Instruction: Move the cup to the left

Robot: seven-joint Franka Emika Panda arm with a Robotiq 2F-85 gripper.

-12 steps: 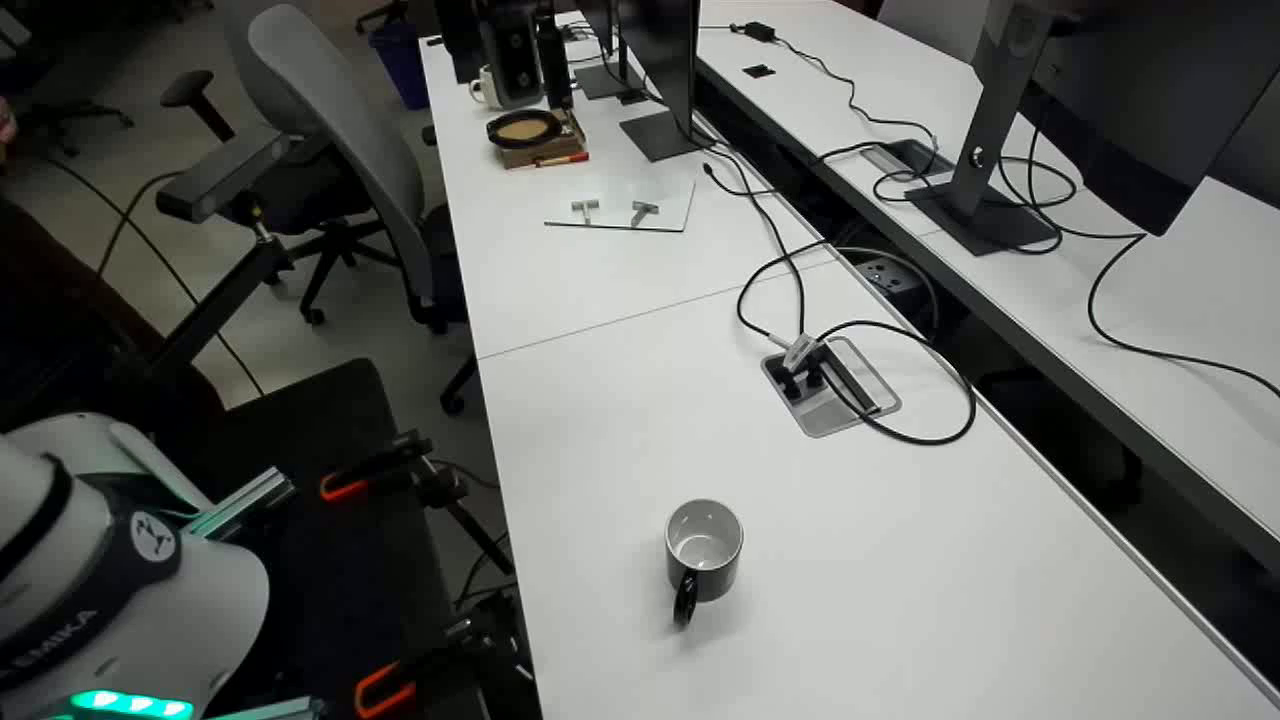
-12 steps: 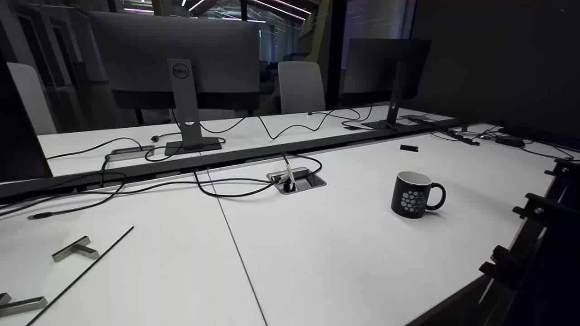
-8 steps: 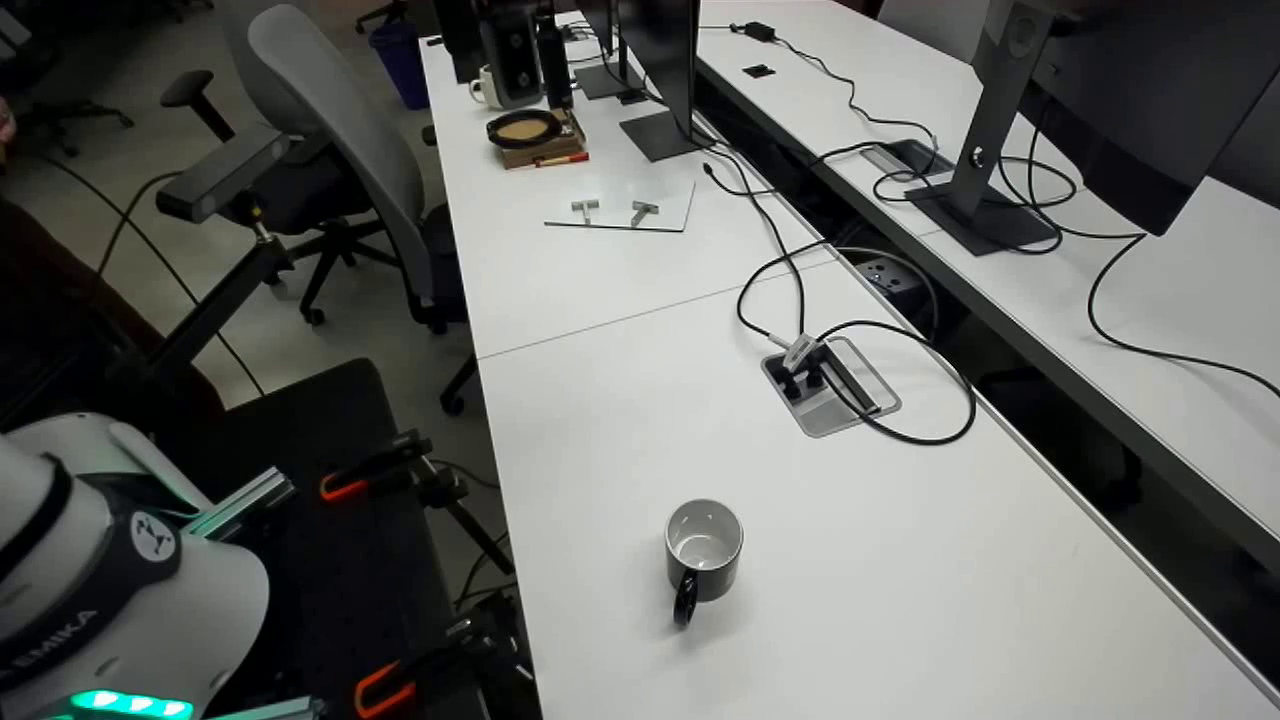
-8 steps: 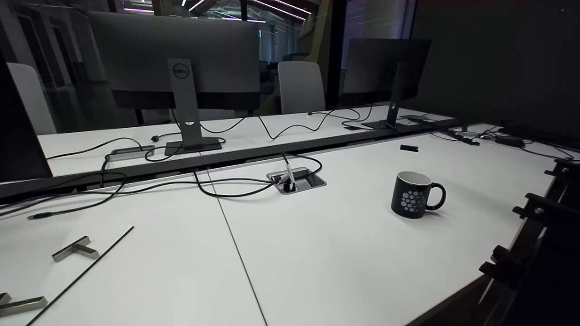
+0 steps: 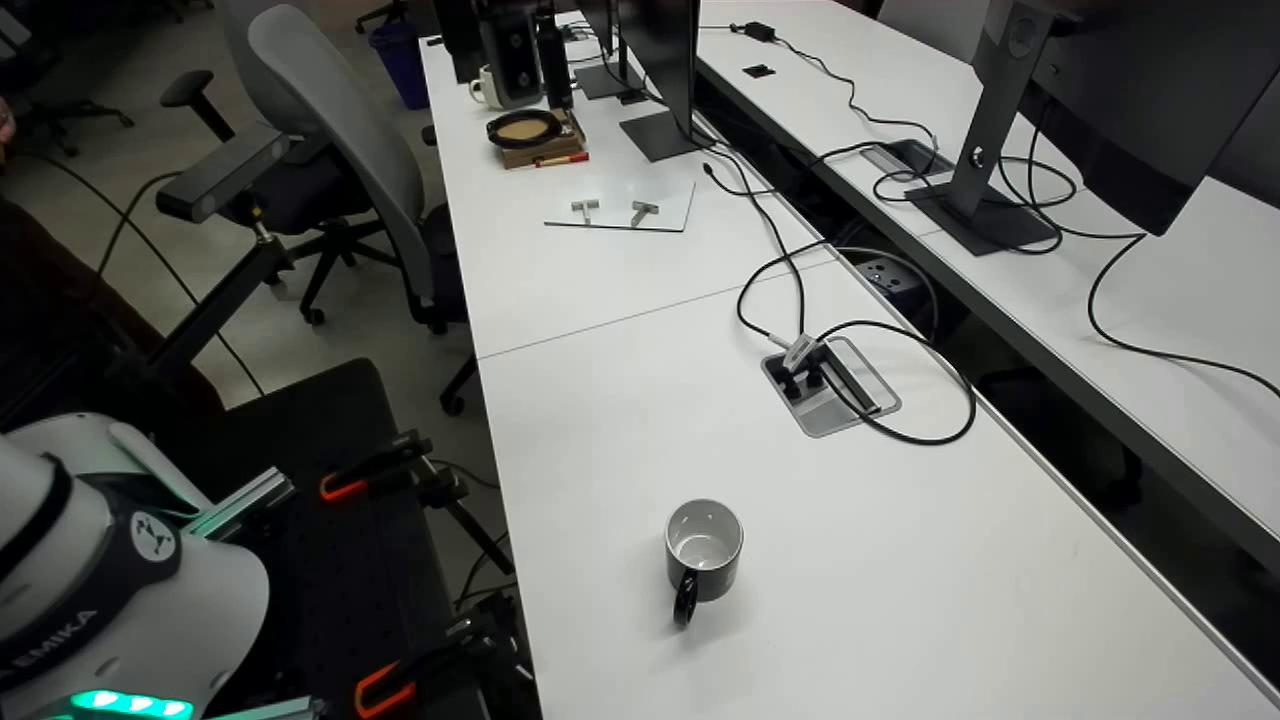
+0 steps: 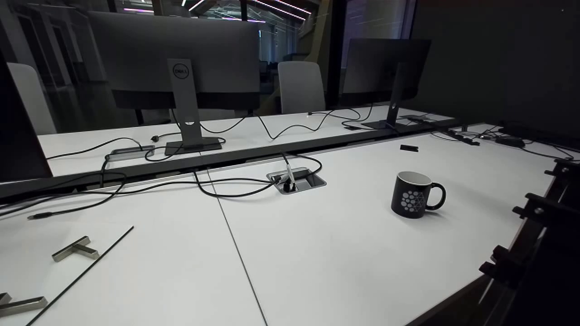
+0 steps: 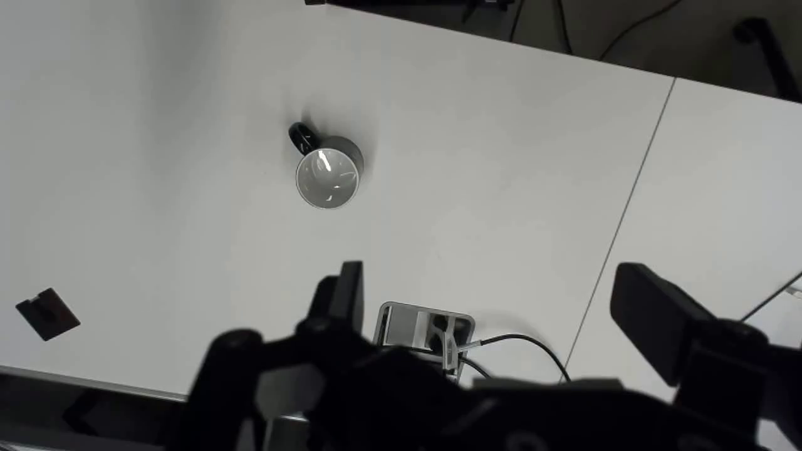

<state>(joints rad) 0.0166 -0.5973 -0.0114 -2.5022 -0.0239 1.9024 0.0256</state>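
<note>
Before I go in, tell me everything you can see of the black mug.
The black mug is pale grey inside, glossy and ceramic-looking, with a light pattern of dots and linked lines on its wall. It stands upright and looks empty, only reflections showing inside. Its black handle points away from the cable box. Only the white table touches it; the open tool is apart from it.

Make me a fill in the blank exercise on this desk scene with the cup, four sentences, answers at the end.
The cup stands ____, not tipped over.
Its handle is coloured ____.
The logo on a monitor stand reads ____.
In the wrist view, the jaws are ____, not shut.

Missing words: upright; black; Dell; open.
</note>
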